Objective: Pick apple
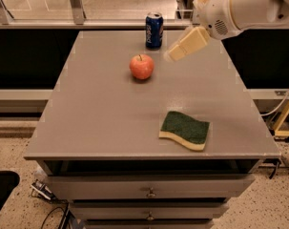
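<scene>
Red-orange apple [141, 67]: sits stem up on the bench [101, 118], in the far half and about midway between the left and right edges. Nothing touches it.
Claw [174, 53]: cream-coloured, it hangs in the air over the far half of the bench, to the right of the apple and a little nearer the far edge. It slants down toward the apple, near it but apart. It is spread wide. Nothing shows in its grip.
Arm [244, 6]: white, it comes in over the far right corner.
Can [154, 30]: blue and upright at the far edge, just behind the apple and slightly to its right, not touching it.
Sponge [184, 130]: green on top and yellow beneath, it lies flat near the front edge toward the right corner, well apart from the apple.
Drawers [149, 192]: shut, below the front edge.
Done: by my reading, only part of the approach. The claw is close to the apple, but no contact is made.
Left: nearly all of the task. The claw has to line up with the apple, come down around it, close on it and lift it off the bench. The can close behind is the thing to keep clear of.
</scene>
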Controlling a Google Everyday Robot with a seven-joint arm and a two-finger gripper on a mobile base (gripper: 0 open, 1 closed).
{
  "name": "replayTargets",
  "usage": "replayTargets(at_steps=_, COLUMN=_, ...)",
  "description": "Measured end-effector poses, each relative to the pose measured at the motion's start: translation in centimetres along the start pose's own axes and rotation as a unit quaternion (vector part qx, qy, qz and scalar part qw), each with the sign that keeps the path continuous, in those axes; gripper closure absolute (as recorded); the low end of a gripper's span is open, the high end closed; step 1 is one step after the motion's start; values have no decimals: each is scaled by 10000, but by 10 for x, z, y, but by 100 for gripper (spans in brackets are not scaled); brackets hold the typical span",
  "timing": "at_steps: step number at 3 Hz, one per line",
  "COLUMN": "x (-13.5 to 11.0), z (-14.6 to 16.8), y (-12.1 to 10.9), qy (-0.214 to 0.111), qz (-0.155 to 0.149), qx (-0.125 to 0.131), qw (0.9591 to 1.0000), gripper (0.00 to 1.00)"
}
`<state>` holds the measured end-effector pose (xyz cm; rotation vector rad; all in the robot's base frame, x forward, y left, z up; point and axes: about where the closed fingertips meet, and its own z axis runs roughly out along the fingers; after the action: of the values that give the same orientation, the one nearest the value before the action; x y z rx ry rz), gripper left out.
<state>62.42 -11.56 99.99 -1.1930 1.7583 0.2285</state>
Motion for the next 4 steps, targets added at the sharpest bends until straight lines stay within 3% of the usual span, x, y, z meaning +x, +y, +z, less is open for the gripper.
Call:
replayTargets(at_steps=1, x=16, z=29, y=6, qy=-222, qz=343, qx=-148, qw=9991, gripper=0)
replayTargets(at_steps=3, x=36, z=108, y=33, qy=-967, qz=1055, qx=-620, qw=9878, gripper=0)
replayTargets(at_steps=4, x=27, z=139, y=49, qy=-1215, qz=1114, qx=-842, qw=9827, gripper=0)
